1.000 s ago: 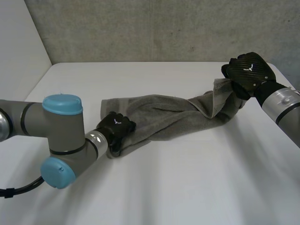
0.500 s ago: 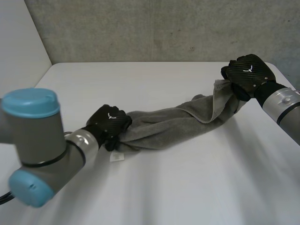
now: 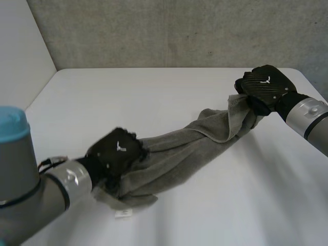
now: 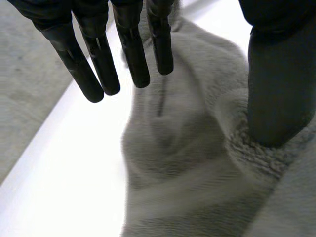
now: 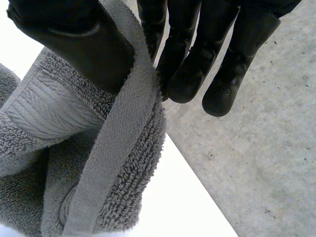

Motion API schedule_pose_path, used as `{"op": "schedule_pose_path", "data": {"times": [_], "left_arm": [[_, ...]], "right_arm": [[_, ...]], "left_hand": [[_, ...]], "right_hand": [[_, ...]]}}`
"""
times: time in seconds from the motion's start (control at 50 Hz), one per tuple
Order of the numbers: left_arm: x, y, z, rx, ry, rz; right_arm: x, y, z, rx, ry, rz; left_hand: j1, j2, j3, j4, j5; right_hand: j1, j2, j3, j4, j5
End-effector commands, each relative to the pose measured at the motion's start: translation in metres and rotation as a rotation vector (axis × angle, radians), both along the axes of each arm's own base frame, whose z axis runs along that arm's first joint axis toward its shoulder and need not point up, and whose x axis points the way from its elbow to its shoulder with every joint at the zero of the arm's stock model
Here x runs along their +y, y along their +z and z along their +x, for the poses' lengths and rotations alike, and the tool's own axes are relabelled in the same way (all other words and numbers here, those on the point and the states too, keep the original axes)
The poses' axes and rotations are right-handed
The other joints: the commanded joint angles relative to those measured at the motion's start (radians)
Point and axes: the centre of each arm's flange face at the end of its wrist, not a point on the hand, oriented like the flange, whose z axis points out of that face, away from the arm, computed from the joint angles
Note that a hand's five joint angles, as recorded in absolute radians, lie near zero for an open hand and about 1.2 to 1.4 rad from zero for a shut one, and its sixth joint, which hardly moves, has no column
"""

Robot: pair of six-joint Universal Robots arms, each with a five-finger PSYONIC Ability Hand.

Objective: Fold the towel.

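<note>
Head view: towel bunched into rope, stretched across table from 8 o'clock to 2 o'clock. Left hand at 8 o'clock end, thumb dug into pile, straight fingers opposite: a pinch, to carry that end. Right hand at 2 o'clock end, hem nipped between thumb and fingers, held raised so cloth spans between both. Likely aim: pull taut, spread flat before folding

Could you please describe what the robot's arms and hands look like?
The left arm and right arm are grey tubes with silvery wrist rings; a light-blue cap tops the left arm's joint. The left hand and right hand are black, each back bearing a small white mark.
</note>
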Motion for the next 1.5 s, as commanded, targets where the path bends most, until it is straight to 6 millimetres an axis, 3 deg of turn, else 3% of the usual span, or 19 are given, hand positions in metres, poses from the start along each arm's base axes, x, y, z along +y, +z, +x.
{"op": "schedule_pose_path", "data": {"times": [0.02,0.14,0.24,0.5,0.86,0.96,1.0,1.02,1.06,1.08,1.1,1.28,1.34,1.38,1.4,1.44,1.46,1.48,1.5], "left_arm": [[-0.045,0.001,-0.009,0.087,0.127,0.038],[-0.072,-0.024,-0.007,0.065,0.257,0.089],[-0.077,-0.043,-0.004,0.024,0.295,0.124],[-0.083,-0.051,-0.003,0.026,0.317,0.125],[-0.094,-0.076,-0.026,0.093,0.314,0.169],[-0.095,-0.082,-0.029,0.086,0.308,0.176],[-0.093,-0.081,-0.032,0.088,0.297,0.173],[-0.093,-0.081,-0.032,0.088,0.297,0.173],[-0.094,-0.078,-0.033,0.095,0.297,0.163],[-0.094,-0.078,-0.033,0.095,0.297,0.163],[-0.095,-0.076,-0.034,0.101,0.296,0.154],[-0.122,-0.044,-0.041,0.182,0.313,0.006],[-0.139,-0.023,-0.042,0.228,0.34,-0.086],[-0.161,0.009,-0.046,0.292,0.36,-0.232],[-0.161,0.01,-0.046,0.293,0.36,-0.233],[-0.182,0.051,-0.05,0.357,0.374,-0.417],[-0.182,0.051,-0.05,0.358,0.374,-0.417],[-0.191,0.074,-0.048,0.396,0.393,-0.513],[-0.191,0.075,-0.048,0.396,0.393,-0.514]], "right_arm": [[0.0,-0.001,0.0,0.001,-0.002,0.005],[-0.001,-0.003,0.0,0.002,-0.001,0.008],[0.0,-0.004,0.0,0.007,0.001,0.009],[-0.002,-0.01,-0.001,0.046,-0.001,-0.004],[-0.002,-0.013,-0.001,0.047,-0.001,0.003],[-0.002,-0.013,-0.001,0.047,-0.001,0.002],[-0.002,-0.013,-0.001,0.047,-0.001,0.002],[-0.002,-0.013,-0.001,0.047,-0.001,0.002],[-0.002,-0.012,-0.001,0.046,-0.001,0.0],[-0.002,-0.012,-0.001,0.046,-0.001,0.0],[-0.002,-0.012,-0.001,0.047,-0.001,-0.002],[-0.013,0.003,0.0,0.031,-0.019,-0.049],[-0.025,0.012,0.002,0.012,-0.025,-0.08],[-0.041,0.032,0.011,-0.047,-0.02,-0.135],[-0.041,0.032,0.011,-0.048,-0.02,-0.136],[-0.051,0.045,0.015,-0.09,-0.026,-0.171],[-0.064,0.06,0.017,-0.139,-0.035,-0.231],[-0.073,0.076,0.021,-0.198,-0.031,-0.316],[-0.073,0.076,0.021,-0.199,-0.031,-0.317]], "left_hand": [[-0.091,-0.085,-0.078,-0.089,-0.239],[-0.059,-0.052,-0.046,-0.057,-0.206],[-0.059,-0.052,-0.046,-0.057,-0.206],[-0.068,-0.061,-0.054,-0.065,-0.215],[-0.085,-0.079,-0.072,-0.083,-0.233],[-0.012,-0.005,0.001,-0.01,-0.159],[0.268,0.275,0.281,0.271,0.121],[0.27,0.277,0.283,0.272,0.123],[0.609,0.615,0.622,0.611,0.462],[0.611,0.617,0.624,0.613,0.463],[0.782,0.788,0.795,0.784,0.634],[0.783,0.79,0.797,0.786,0.636],[0.783,0.79,0.797,0.786,0.636],[0.783,0.79,0.797,0.786,0.636],[0.783,0.79,0.797,0.786,0.636],[0.783,0.79,0.797,0.786,0.636],[0.783,0.79,0.797,0.786,0.636],[0.783,0.79,0.797,0.786,0.636],[0.783,0.79,0.797,0.786,0.636]], "right_hand": [[0.054,0.07,0.056,0.054,0.047],[0.054,0.07,0.056,0.054,0.047],[0.054,0.07,0.056,0.054,0.047],[0.054,0.07,0.056,0.054,0.047],[0.054,0.07,0.056,0.054,0.047],[0.054,0.07,0.056,0.054,0.047],[0.054,0.07,0.056,0.054,0.047],[0.054,0.07,0.056,0.054,0.047],[0.054,0.07,0.056,0.054,0.047],[0.054,0.07,0.056,0.054,0.047],[0.054,0.07,0.056,0.054,0.047],[0.054,0.07,0.056,0.054,0.047],[0.054,0.07,0.056,0.054,0.047],[0.054,0.07,0.056,0.054,0.047],[0.054,0.07,0.056,0.054,0.047],[0.054,0.07,0.056,0.054,0.047],[0.054,0.07,0.056,0.054,0.047],[0.054,0.07,0.056,0.054,0.047],[0.054,0.07,0.056,0.054,0.047]]}}
